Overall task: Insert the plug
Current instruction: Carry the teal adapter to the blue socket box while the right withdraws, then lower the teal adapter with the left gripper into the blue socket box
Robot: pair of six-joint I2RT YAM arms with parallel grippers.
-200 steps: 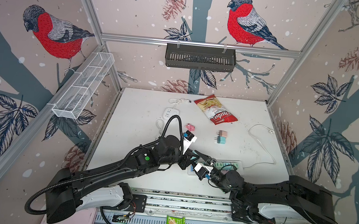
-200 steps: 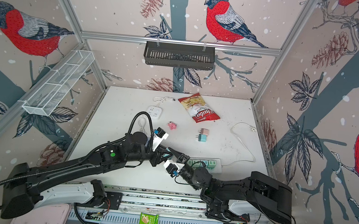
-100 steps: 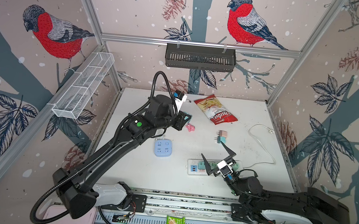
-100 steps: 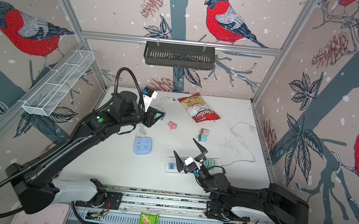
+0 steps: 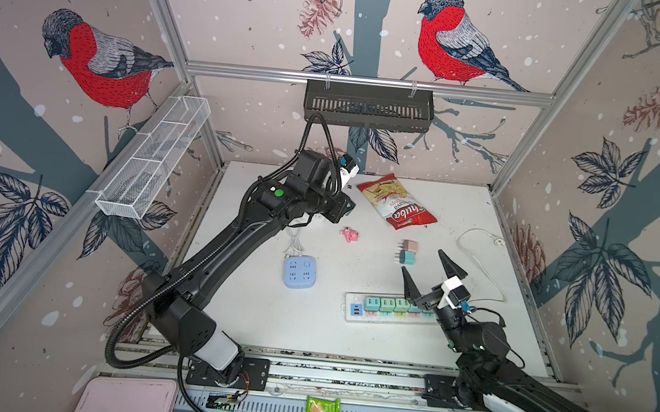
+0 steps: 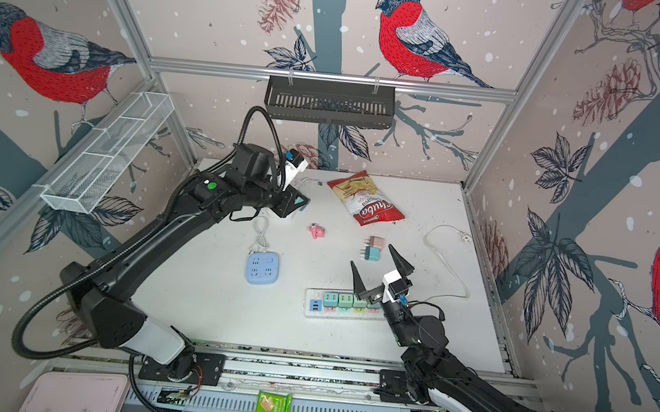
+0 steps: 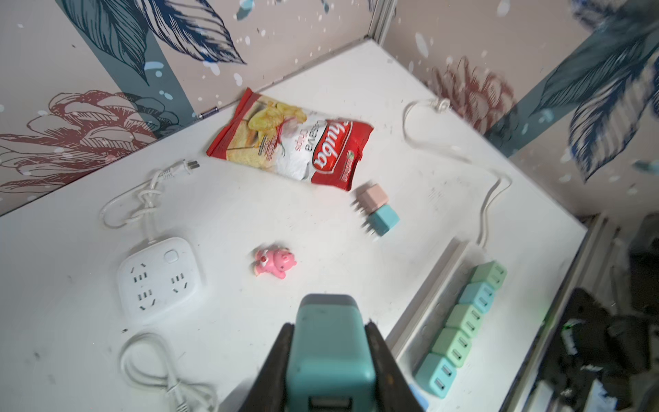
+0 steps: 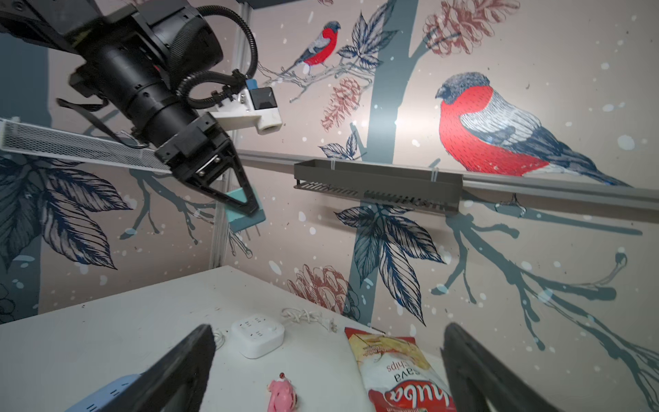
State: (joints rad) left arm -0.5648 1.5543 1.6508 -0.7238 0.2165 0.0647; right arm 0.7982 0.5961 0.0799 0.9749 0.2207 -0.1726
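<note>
Two changes: left pincer [image 7: 331, 328] lifts away toward the back, clamping the teal plug [image 7: 330, 360]; right pincer [image 5: 422, 262] springs wide by the power strip [image 5: 391, 321], insertion still ahead.

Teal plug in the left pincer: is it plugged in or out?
Out. The left pincer holds the teal plug in the air, its prongs bare, well away from the power strip.

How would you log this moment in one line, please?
left end effector: shut on teal plug, aloft | right end effector: open near strip | insertion: pending
</note>
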